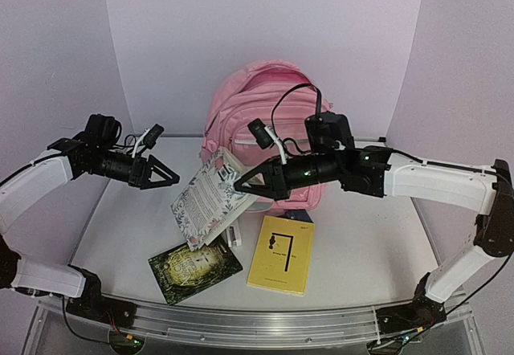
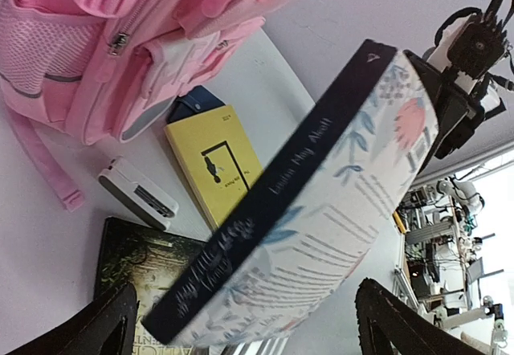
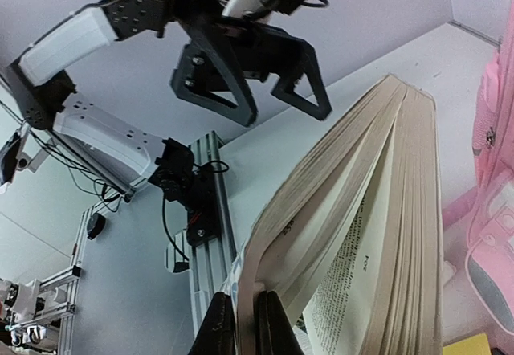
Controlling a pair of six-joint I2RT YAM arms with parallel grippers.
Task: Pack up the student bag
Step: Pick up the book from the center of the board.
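1. A white table [image 1: 120, 234] stands inside pale lilac walls, with both arms reaching in from its near edge.
2. On the left, the left gripper [image 1: 165, 172] hangs above the table with its fingers spread wide apart, holding nothing. It points toward the raised book.
3. A dark green book [image 1: 195, 268] lies flat near the front edge.
4. Just above it, a flowered book [image 1: 210, 198] is lifted off the table and tilted, with its dark spine toward the left arm. Its pages fan slightly open.
5. A small white box [image 2: 136, 194] lies on the table below that book.
6. A yellow book [image 1: 281, 255] lies flat in front of the bag.
7. The student bag [image 1: 257, 114] stands upright at the back of the table, against the wall, with its pockets facing forward.
8. The right gripper [image 3: 245, 331] reaches across in front of the bag, with its fingers pinched together on the flowered book's edge.
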